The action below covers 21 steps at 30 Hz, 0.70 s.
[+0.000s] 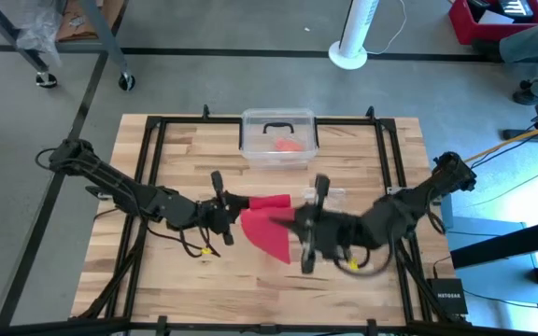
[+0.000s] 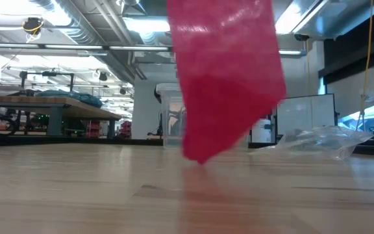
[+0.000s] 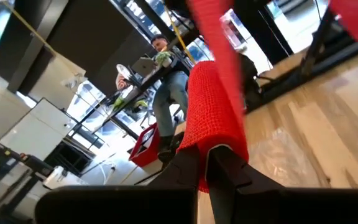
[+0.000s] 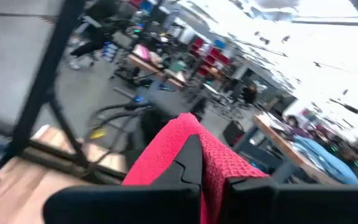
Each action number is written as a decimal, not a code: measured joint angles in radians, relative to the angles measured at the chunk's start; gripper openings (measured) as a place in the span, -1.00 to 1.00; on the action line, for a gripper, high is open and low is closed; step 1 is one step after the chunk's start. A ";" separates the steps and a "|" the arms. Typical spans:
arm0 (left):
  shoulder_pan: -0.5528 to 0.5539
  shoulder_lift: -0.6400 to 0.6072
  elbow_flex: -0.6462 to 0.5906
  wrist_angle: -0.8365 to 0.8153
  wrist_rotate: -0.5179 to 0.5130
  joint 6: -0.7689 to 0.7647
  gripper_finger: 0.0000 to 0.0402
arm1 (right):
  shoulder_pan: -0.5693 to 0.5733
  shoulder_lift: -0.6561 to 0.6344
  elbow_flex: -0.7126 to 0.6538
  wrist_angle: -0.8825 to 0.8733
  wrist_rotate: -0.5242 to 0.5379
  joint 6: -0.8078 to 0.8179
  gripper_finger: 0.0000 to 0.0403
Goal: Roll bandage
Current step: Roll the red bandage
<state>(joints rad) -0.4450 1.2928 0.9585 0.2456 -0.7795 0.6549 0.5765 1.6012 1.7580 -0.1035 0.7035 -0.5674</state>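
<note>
- High view: even, bright daylight; the wooden desk [image 1: 194, 271] is softly lit, with faint shadows under the arms. A pale blue glare washes the right edge of the frame.
- Low view: ceiling lights glow white at upper centre. The red bandage [image 2: 226, 71] hangs close to the lens, soft and blurred; the desk surface in the foreground is also out of focus.
- Left wrist view: tilted picture, bright windows in the upper right, dark tool [image 3: 207, 171] blurred at the bottom.
- Right wrist view: strong motion smear throughout; overexposed white ceiling at upper right.
</note>
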 joint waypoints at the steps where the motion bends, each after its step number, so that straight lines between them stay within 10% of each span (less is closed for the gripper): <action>1: 0.000 0.008 0.000 0.001 0.000 0.008 -0.98 | -0.017 0.000 0.009 -0.006 -0.001 0.005 -0.98; 21: -0.120 0.025 0.003 0.028 0.000 0.136 -0.98 | -0.370 -0.016 0.017 -0.416 -0.226 0.407 -0.98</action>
<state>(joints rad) -0.5654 1.3178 0.9611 0.2737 -0.7799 0.7910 0.2067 1.5850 1.7755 -0.5194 0.4778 -0.1606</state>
